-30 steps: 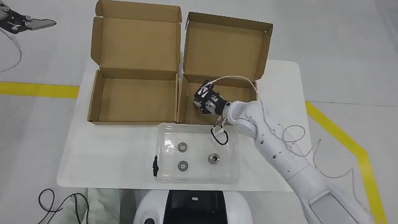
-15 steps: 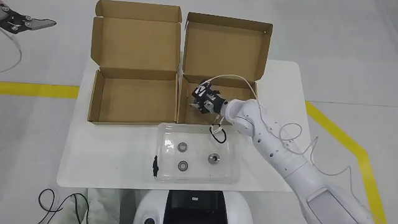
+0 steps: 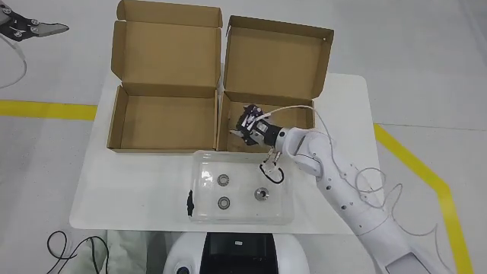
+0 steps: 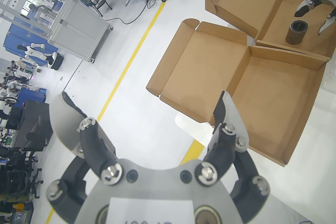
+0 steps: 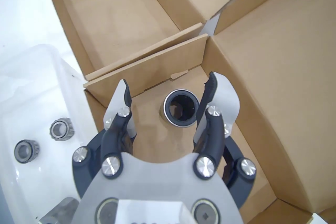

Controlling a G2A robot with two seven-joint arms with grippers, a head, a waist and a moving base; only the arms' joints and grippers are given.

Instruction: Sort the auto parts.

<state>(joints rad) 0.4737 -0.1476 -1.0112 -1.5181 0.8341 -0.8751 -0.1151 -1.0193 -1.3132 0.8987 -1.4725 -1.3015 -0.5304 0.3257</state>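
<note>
The right gripper (image 5: 168, 83) has its fingers apart; the dark sleeve (image 5: 180, 110) stands free between them in the cardboard box (image 5: 157, 70), which is probably its sorting place. The left gripper (image 4: 143, 101) is also spread and empty.

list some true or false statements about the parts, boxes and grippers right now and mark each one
1. The right gripper grips the dark sleeve. False: its fingers are open and the sleeve stands free on the box floor.
2. The sleeve stands upright in a cardboard box. True.
3. The other cardboard box holds two bearings. False: the bearings lie in the clear tray.
4. The left gripper is open, away from the table. True.
5. The clear tray holds three parts. True.
</note>
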